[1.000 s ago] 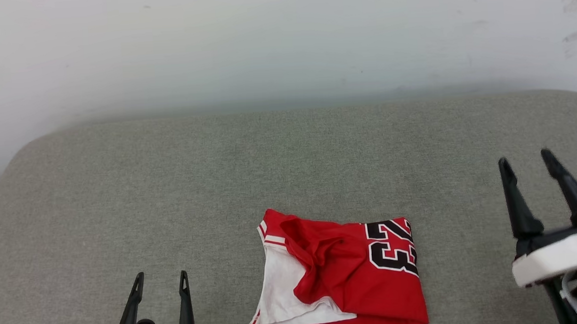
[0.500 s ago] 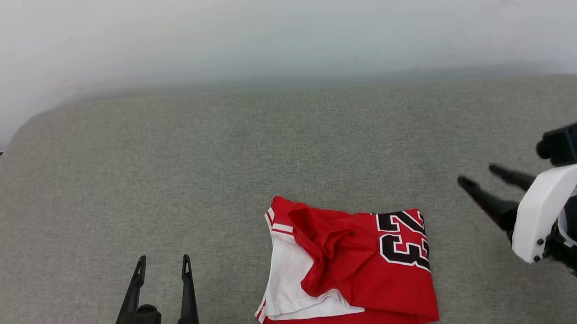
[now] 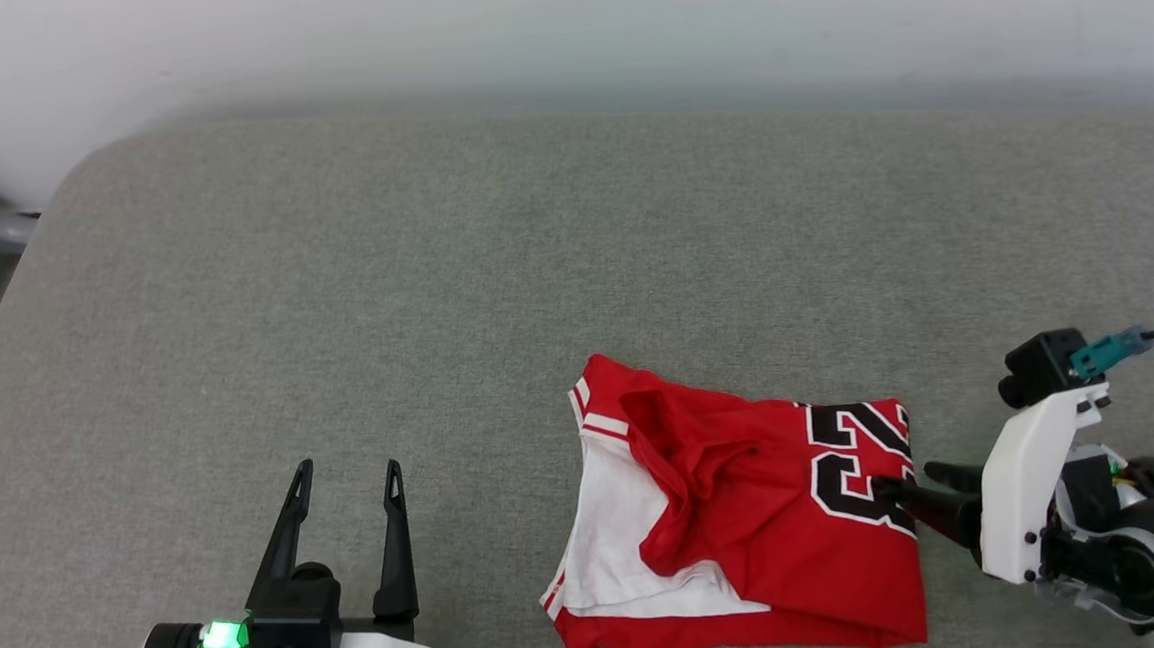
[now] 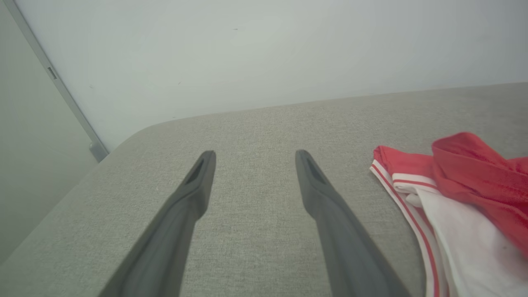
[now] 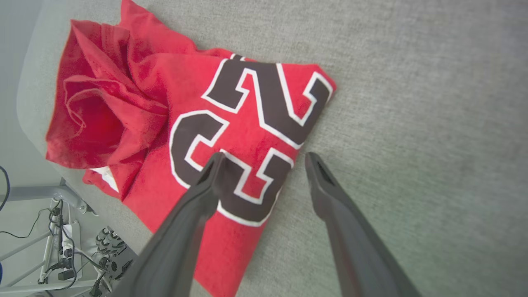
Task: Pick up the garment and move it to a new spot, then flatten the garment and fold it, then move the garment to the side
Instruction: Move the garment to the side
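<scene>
Red jersey-style T-shirt (image 3: 749,514), white sleeve, black white-outlined "23" — folded, rumpled at the middle, lying on grey woven cushion (image 3: 435,303) near its front edge. Right gripper (image 3: 904,477): dark fingers spread, straddling the numbered edge (one over the numeral, one over bare cushion). Left gripper (image 3: 347,466) — fingers spread, holding nothing, well apart from the shirt.

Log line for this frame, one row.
garment: roughly folded on grey surface | left gripper: open, clear of it | right gripper: open, astride its numbered edge
</scene>
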